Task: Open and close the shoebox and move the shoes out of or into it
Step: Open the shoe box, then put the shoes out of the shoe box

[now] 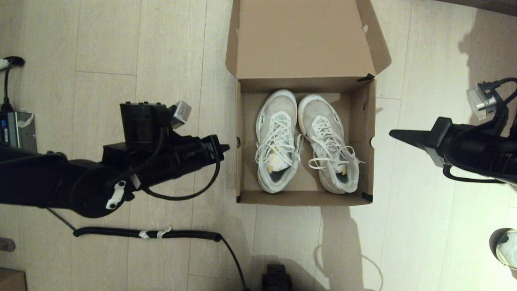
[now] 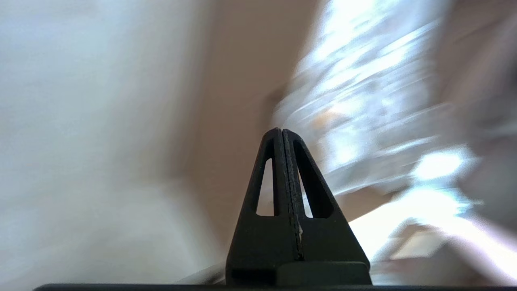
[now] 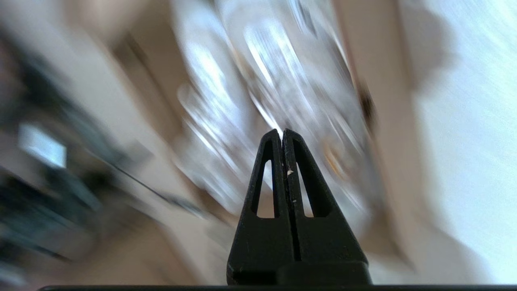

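Observation:
The brown cardboard shoebox (image 1: 365, 121) sits on the floor ahead of me, its hinged lid (image 1: 301, 38) folded back and open. Inside it lie the two white and pale grey sneakers, one on the left (image 1: 278, 139) and one on the right (image 1: 331, 149), side by side with toes pointing away. My left gripper (image 1: 226, 148) hovers just outside the box's left wall, shut with nothing in it (image 2: 281, 131). My right gripper (image 1: 392, 133) hangs a little off the box's right wall, also shut and empty (image 3: 281, 131). Both wrist views show only smeared shapes beyond the fingers.
A coiled black cable (image 1: 149, 233) lies on the pale wood floor near me on the left. A grey device (image 1: 16, 129) sits at the far left edge. A lone whitish shoe with a dark rim (image 1: 507, 248) shows at the lower right edge.

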Robot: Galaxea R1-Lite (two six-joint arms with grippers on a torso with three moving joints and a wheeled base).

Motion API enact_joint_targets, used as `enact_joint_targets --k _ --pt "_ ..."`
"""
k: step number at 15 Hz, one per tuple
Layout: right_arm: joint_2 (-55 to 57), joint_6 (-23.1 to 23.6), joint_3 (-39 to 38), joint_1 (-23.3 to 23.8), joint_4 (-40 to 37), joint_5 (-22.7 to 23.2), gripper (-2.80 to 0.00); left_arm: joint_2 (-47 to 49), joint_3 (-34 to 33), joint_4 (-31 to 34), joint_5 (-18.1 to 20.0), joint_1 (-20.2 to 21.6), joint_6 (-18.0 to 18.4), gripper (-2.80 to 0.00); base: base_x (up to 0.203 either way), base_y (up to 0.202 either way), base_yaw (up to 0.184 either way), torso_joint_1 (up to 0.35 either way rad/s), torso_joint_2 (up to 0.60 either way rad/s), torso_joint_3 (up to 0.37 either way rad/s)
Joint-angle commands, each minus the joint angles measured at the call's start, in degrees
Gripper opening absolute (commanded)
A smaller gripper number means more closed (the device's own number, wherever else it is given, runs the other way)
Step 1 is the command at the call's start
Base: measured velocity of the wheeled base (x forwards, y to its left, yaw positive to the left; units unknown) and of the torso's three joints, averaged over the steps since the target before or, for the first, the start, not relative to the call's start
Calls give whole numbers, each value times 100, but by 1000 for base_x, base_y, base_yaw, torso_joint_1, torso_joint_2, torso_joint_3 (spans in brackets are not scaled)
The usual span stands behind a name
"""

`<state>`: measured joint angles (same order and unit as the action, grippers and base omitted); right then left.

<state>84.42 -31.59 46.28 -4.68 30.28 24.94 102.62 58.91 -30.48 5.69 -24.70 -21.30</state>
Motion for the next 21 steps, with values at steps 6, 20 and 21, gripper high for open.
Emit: enact_joint_targets --k 6,20,21 --pt "-353 2144 -692 -1888 -855 -1366 0 -606 -1130 -64 -1679 -167 1717 -280 0 0 0 0 0 0" --pt "1871 2360 -857 -2465 1523 -2248 0 -556 -1262 -581 -1741 -99 1767 -280 0 0 0 0 0 0" --pt "1894 2359 -897 -2467 1524 -2235 0 -537 -1277 -581 -1755 -105 1778 -280 0 0 0 0 0 0"
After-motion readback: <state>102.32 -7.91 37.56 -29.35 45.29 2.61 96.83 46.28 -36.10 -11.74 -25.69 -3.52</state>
